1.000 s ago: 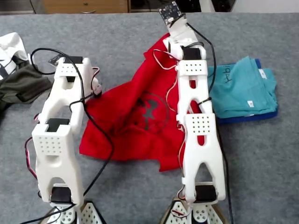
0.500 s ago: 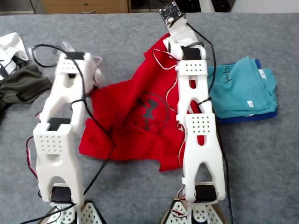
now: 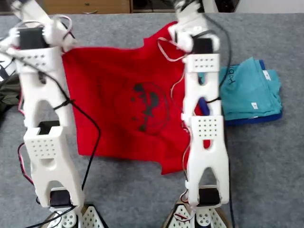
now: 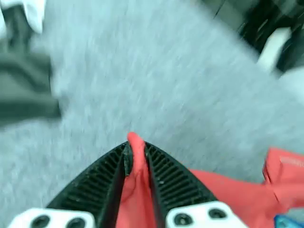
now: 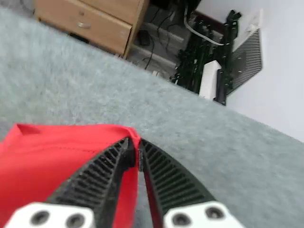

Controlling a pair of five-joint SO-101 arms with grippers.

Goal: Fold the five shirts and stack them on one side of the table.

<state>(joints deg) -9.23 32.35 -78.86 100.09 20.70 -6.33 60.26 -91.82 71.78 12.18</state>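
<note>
The red shirt [image 3: 128, 104] is held up by its two top corners and spread wide in the middle of the high view. Its top edge is pulled nearly straight, from the upper left of the frame to the top middle. Its lower part is laid on the grey table [image 3: 266, 171]. One lower corner is seen at the bottom middle, beside the right arm.

The left gripper [image 4: 137, 156] is closed nearly all the way. A fold of red cloth is pinched between its black ribbed jaws, and a small tip of cloth is seen poking out past them. In the high view this gripper is found at the upper left, at one top corner of the shirt.

The right gripper [image 5: 136, 149] is squeezed tight on the red shirt too. The edge of the cloth is clamped between its jaws. In the high view it is found at the top middle, at the other top corner.

A folded teal shirt [image 3: 247, 90] is laid at the right of the high view, on top of a folded blue shirt [image 3: 268, 118], of which just the edge is seen. This pile is set just beside the right arm. A dark shirt [image 3: 5, 95] and a white shirt [image 3: 4, 61] are bunched at the left edge. A wooden drawer [image 3: 88, 5] is seen past the table at the top.
</note>
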